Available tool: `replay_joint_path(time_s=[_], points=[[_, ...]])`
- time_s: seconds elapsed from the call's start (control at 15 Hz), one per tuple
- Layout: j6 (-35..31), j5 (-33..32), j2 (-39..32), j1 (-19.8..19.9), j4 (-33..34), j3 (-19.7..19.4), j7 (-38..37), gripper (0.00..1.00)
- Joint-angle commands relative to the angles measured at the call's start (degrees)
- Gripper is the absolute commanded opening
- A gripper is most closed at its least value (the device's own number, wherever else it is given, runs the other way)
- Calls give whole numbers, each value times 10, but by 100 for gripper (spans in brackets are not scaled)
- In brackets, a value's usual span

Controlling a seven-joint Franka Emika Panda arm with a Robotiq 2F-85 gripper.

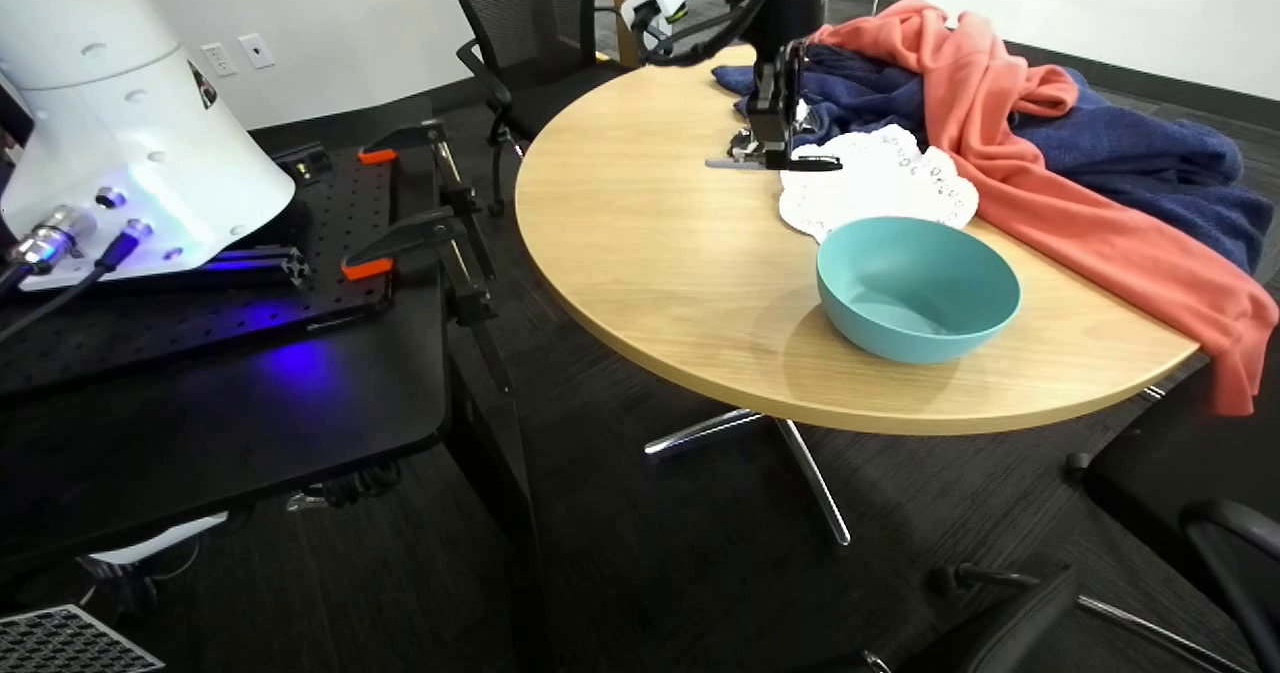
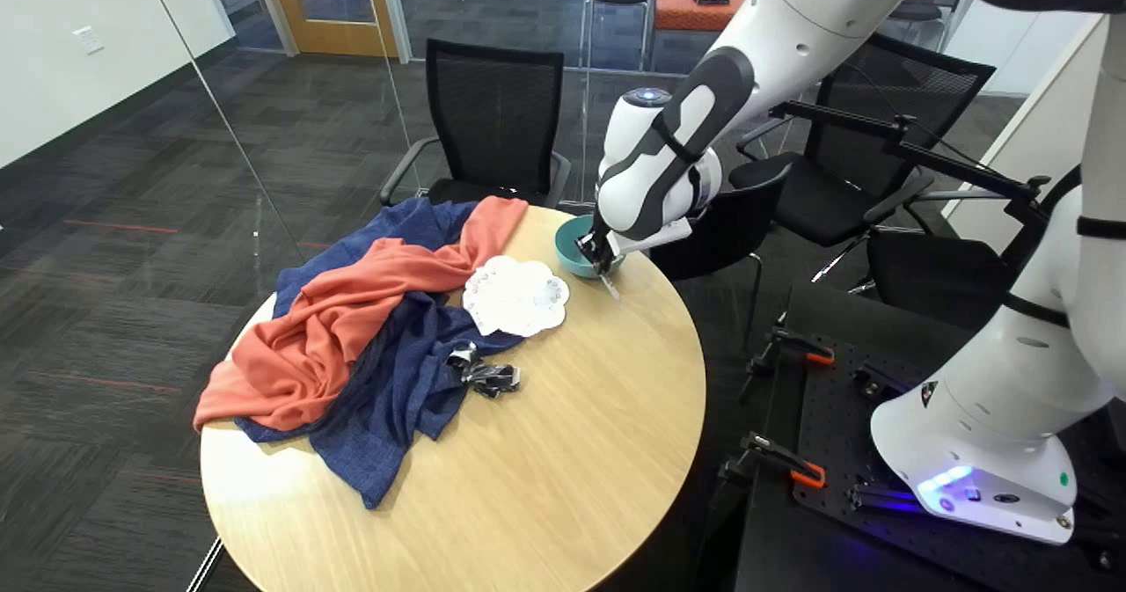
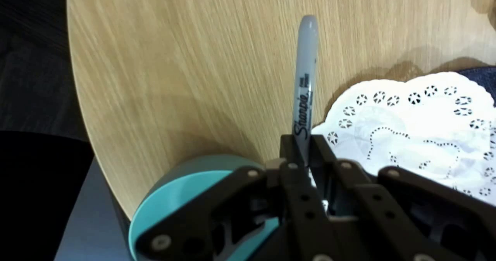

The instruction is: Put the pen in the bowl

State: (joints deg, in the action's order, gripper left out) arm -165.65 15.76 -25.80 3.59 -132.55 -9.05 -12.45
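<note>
The claw (image 3: 304,152) was closed on the pen (image 3: 305,75), gripping it near its middle with the gray end jutting out. The pen hung above the table (image 1: 640,223), outside the bowl (image 1: 870,331), which stood upright just beside the doily (image 3: 403,117). Nearby, a red cloth (image 1: 1100,228) lay across a blue cloth (image 1: 1140,148).

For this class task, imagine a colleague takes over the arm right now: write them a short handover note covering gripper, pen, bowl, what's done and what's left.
Gripper: shut on the pen, an end sticking out on each side, held above the table.
Bowl: upright on the table, close to the white doily. In the wrist view it sits beside the pen.
Done: pen gripped and off the table.
Left: pen not in the bowl yet. Probably shift it over the opening, lower, release, then check that it lies inside.
</note>
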Motion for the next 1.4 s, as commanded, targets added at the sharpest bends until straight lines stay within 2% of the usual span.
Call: replay_joint_path(time_s=[0.0, 0.4, 0.93, 1.33], points=[[-9, -3, 50, 29, -21, 5, 6, 3], [5, -2, 22, 61, 42, 0, 0, 3], [13, -1, -79, 96, 153, 6, 3, 3], [19, 3, -135, 112, 201, 19, 9, 3]])
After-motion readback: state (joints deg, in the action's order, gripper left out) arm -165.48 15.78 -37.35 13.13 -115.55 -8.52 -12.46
